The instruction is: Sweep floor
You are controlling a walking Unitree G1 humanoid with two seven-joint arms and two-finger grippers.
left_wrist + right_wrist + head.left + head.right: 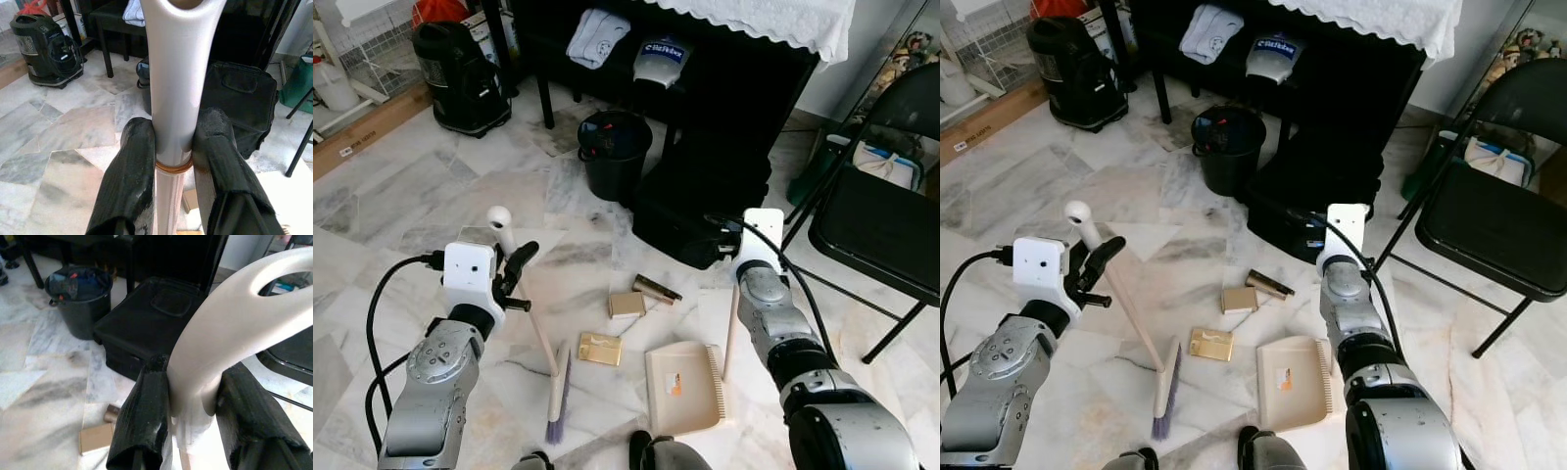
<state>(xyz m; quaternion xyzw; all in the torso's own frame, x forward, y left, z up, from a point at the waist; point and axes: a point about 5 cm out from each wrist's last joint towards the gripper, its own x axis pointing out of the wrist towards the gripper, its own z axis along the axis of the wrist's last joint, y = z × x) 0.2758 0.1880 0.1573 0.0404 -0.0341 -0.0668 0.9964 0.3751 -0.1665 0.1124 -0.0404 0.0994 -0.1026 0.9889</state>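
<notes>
The left gripper (514,279) is clamped on the upper part of the broom (540,338), its two black fingers (131,166) pressing either side of the pale handle just below the loop end; from there the stick slants down and back to the brush head, whose bristles rest on the marble floor (401,201) below that gripper and nearer the robot's feet. The right gripper (195,421) grips the white loop handle of the dustpan (683,388), fingers closed on both sides of it, and the pan lies flat on the floor directly below that gripper, its toothed edge on the side nearest the shaft. Between the two tools, just inward of the brush head, lie the scraps to be gathered: a gold packet (599,349), a small cardboard box (626,305) and a dark tube (656,289) beyond it. A black bin (614,152) and a black bag (700,211) stand well ahead of both grippers. The work looks to be at the gathering step, both tools in hand and no debris in the pan yet. Next, the left arm likely has to draw the bristles across toward the pan, while the right holds its lip flat against the floor.
</notes>
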